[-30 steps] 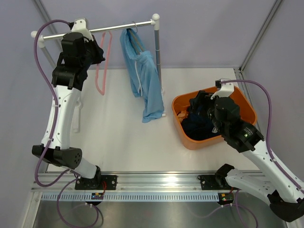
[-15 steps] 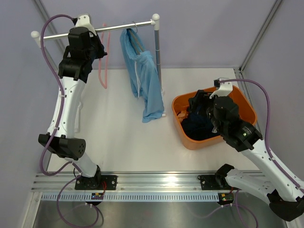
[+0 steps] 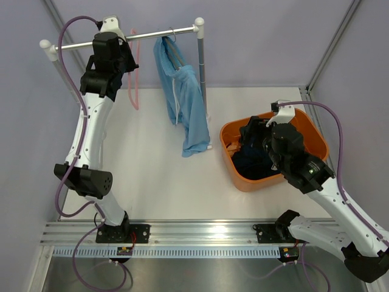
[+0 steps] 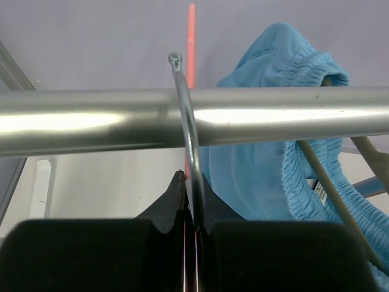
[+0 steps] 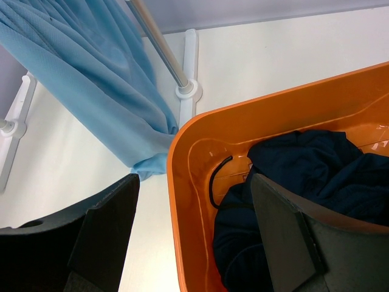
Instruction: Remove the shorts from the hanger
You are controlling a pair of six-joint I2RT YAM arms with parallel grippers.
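Observation:
The light sky blue shorts (image 3: 184, 97) hang limp from a wooden hanger (image 4: 331, 191) on the metal rail (image 3: 158, 34); they also show in the left wrist view (image 4: 261, 164) and the right wrist view (image 5: 91, 73). The dark navy shorts (image 3: 250, 163) lie in the orange bin (image 3: 240, 181), also in the right wrist view (image 5: 304, 176). My left gripper (image 3: 126, 61) is up at the rail, shut on the metal hook (image 4: 185, 115) of an empty pink hanger (image 3: 134, 82), left of the blue shorts. My right gripper (image 3: 250, 131) is open and empty above the bin's left side (image 5: 194, 201).
The rail (image 4: 273, 115) rests on two white-capped posts; the right post (image 3: 202, 67) stands just behind the blue shorts, its foot (image 5: 187, 91) beside the bin's rim (image 5: 182, 182). Grey walls close in the back and sides.
My left gripper has moved slightly forward with the pink hanger. The right arm has shifted slightly left.

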